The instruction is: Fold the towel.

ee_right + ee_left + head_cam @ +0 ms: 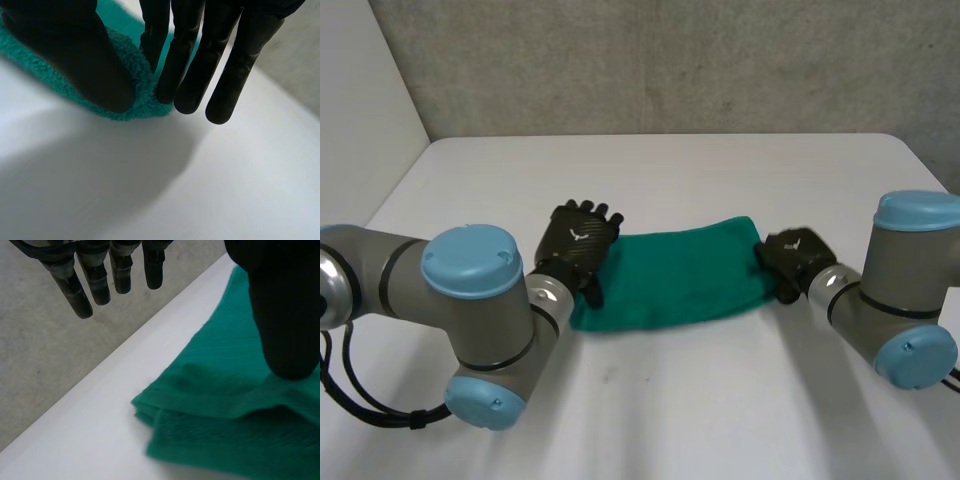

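Two black hands flank a green towel (670,275) that lies folded near the middle of the white table (720,170). At the towel's left end we see the left hand (578,240), back upward. In its wrist view its fingers (75,295) are straight and held well apart from the thumb (285,330), closing on nothing. They reach out past the towel's layered edge, while the thumb hangs over the cloth; we cannot tell whether it touches. The towel runs as a slightly bowed band across to the right hand (795,258), which sits at its right end. There too the fingers are straight, their tips just beside the towel's rounded end. The thumb is over the cloth's edge, and we see the cloth pinched between thumb and fingers.
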